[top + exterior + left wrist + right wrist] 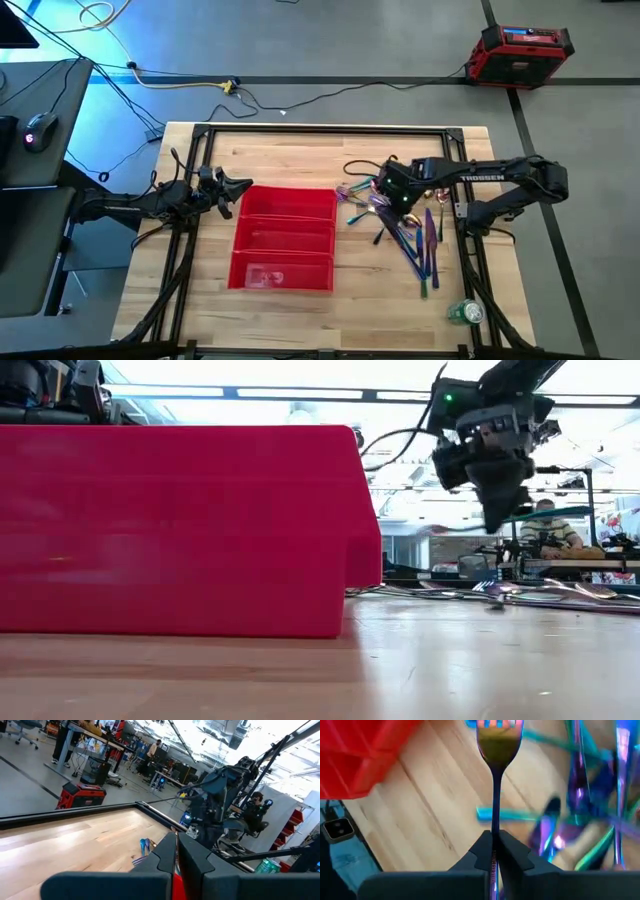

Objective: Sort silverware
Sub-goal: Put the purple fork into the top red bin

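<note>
My right gripper [385, 197] hangs over the table just right of the red tray [285, 240], shut on an iridescent fork [498, 750] with a gold-green head and a purple handle. The rest of the silverware [415, 235], purple, blue and green, lies in a loose pile on the wood under and to the right of that gripper. My left gripper [235, 190] waits shut by the tray's far left corner and holds nothing. My right gripper pinches the fork's handle [494, 837] between its two fingers. The fork lies across the fingers and sticks out on both sides of them, with its tines [499, 724] farthest from the gripper. The gripper slants down toward the tray and holds the fork clear of the table.
The tray has three compartments, and something clear lies in the near one [265, 277]. A green can [465, 312] lies at the table's near right. Black frame rails [330, 130] run around the table. A person [548, 530] sits in the room behind.
</note>
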Robot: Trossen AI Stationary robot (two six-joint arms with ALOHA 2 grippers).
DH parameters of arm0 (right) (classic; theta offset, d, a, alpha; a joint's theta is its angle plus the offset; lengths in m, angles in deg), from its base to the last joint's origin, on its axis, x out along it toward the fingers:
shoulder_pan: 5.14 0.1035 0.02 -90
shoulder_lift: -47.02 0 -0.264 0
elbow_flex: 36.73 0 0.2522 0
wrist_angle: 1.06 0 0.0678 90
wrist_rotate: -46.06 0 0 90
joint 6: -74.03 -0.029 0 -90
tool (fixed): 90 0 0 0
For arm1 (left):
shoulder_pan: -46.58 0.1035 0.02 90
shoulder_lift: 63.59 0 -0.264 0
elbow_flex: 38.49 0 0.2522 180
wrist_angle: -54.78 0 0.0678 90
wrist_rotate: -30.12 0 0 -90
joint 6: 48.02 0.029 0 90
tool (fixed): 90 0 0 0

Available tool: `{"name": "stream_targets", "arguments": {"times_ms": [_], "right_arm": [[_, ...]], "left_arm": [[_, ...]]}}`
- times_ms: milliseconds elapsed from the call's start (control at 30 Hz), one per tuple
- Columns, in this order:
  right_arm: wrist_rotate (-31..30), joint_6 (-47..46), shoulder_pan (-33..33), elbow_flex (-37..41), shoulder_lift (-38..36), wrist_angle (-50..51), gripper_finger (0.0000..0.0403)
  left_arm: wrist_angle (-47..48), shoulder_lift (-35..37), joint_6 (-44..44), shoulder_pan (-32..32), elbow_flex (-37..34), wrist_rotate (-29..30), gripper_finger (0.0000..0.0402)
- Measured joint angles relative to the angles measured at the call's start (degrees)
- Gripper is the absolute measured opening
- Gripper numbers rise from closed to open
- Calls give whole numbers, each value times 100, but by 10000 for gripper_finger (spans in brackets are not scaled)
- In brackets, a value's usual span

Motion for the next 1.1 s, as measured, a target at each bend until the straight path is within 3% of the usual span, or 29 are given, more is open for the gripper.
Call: {"name": "stream_targets", "arguments": {"times_ms": [133, 267, 467, 767, 1100], "right_arm": [[-413, 349, -43, -212, 17, -604, 0], [-807, 1006, 93, -1223, 372, -811, 0], [-1062, 2217, 431, -3375, 1857, -403, 0], [-1124, 2987, 709, -6289, 4285, 866, 0], [-1355, 3434, 707, -8041, 5777, 2067, 0]], "left_arm": [[1, 0, 0, 0, 0, -2, 0], [-38, 2, 60, 0, 0, 53, 0], [-112, 0, 322, 0, 0, 66, 0], [-47, 0, 357, 0, 0, -274, 0], [33, 0, 264, 1, 0, -313, 0]]}}
